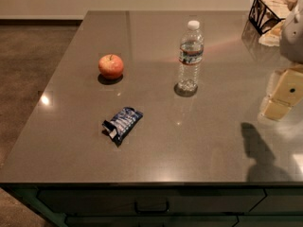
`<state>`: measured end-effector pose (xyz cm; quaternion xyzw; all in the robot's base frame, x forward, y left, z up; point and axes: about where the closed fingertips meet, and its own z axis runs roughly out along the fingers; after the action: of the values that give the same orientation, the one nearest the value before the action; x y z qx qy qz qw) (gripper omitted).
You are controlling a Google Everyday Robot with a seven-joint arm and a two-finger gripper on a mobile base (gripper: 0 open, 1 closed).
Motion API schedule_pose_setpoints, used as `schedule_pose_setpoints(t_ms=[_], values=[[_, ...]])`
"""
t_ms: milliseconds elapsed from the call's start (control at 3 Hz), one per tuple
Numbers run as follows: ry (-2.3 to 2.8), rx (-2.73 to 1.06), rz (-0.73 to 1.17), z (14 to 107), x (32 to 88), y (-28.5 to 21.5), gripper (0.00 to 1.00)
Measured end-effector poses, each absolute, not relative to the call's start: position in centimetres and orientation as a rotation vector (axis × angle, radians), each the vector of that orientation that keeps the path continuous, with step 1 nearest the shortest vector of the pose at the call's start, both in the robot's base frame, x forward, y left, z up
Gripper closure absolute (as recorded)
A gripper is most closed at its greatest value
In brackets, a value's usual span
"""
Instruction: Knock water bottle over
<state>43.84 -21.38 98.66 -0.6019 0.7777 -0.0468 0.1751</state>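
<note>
The jaws are at the right edge of the view, well above the bench (213, 145), with the grey arm rising above them. It is not possible to tell how far they are open, and no object is seen held in them. The water bottle (190, 56) stands upright on the bench, well apart from the jaws, to their side toward the middle of the bench and a little farther back. Beyond the bottle, still farther from the jaws, rests an apple (111, 66). A blue snack packet (122, 123) lies away from the jaws on the same side, but nearer to the front edge. A black wire basket (267, 11) stands behind the jaws at the far corner. The task is probably not started, because the bottle is not touched yet. The bench surface looks smooth and shiny, so a push too low on the bottle may only slide it and not tip it. A push too strong may send the round bottle rolling into the apple. If the jaws travel too high or to one side, they may miss it completely.
</note>
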Motion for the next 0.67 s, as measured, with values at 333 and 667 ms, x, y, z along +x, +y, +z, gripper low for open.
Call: schedule_pose_setpoints(t_ms=[333, 667], values=[[2.203, -1.705, -0.133, 98.7, 43.8, -21.4, 0.00], [2.221, -1.647, -0.176, 99.0, 45.7, -21.4, 0.00]])
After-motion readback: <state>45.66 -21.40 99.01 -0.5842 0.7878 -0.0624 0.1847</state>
